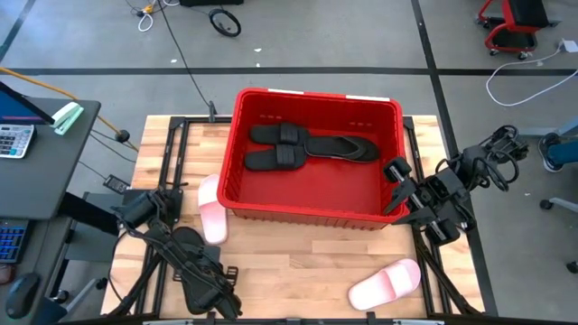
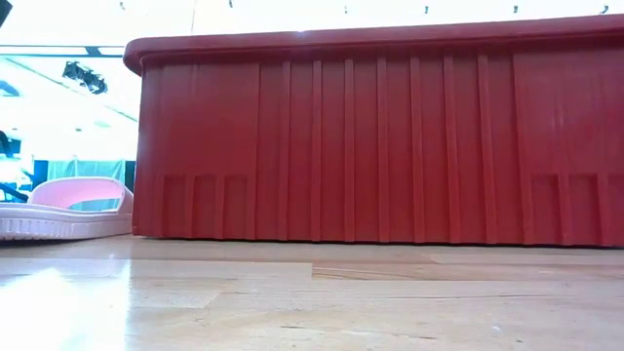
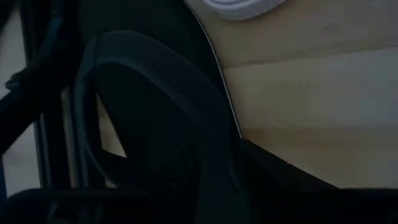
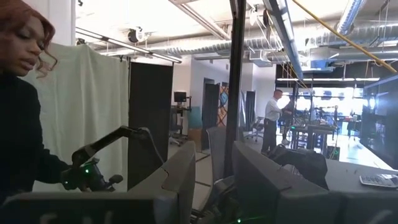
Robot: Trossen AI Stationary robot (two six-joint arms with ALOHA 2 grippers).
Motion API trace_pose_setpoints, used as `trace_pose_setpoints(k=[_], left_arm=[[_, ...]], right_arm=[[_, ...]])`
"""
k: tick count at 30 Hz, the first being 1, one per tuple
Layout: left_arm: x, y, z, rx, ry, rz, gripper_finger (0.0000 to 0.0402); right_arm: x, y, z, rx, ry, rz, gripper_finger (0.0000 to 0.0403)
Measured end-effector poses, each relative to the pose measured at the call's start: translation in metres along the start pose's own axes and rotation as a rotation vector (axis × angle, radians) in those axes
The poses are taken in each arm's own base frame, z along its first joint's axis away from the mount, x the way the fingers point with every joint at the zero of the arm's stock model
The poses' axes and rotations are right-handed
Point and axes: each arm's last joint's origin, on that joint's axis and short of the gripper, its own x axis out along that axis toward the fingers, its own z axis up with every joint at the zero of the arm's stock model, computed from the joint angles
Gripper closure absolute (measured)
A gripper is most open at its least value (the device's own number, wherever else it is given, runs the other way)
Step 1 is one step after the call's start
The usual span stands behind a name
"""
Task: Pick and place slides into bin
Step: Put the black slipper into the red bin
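Observation:
The red bin [image 1: 312,212] stands mid-table and fills the low view [image 2: 390,146]. Three black slides [image 1: 307,144] lie on its floor. One pink slide [image 1: 211,212] lies on the table against the bin's left wall and also shows in the low view [image 2: 68,210]. Another pink slide [image 1: 386,282] lies at the near right. A black slide [image 1: 185,242] lies near left under my left arm; its strap [image 3: 155,93] fills the left wrist view. My left gripper [image 1: 194,262] is right at it. My right gripper [image 1: 397,185] is open and empty by the bin's right rim.
The bin's upright walls stand between the two arms. Bare wood [image 1: 298,271] lies between the bin's near wall and the table's near edge. A desk with a calculator [image 1: 13,140] stands left of the table. A person [image 4: 25,124] shows in the room beyond.

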Motion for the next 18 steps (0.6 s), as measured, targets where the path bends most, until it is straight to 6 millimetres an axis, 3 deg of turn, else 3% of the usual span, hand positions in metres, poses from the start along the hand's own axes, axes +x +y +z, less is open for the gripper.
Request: trace_pose_setpoints(k=[12,18], left_arm=[[0.015,-0.009,-0.007,0.002,-0.026,0.021,0.0292],[0.015,-0.009,-0.006,0.026,-0.054,0.005,0.0333]], right_arm=[[0.0,0.0,0.0,0.06,0.0,0.0,0.029],[0.0,0.0,0.0,0.06,-0.001,0.0,0.029]])
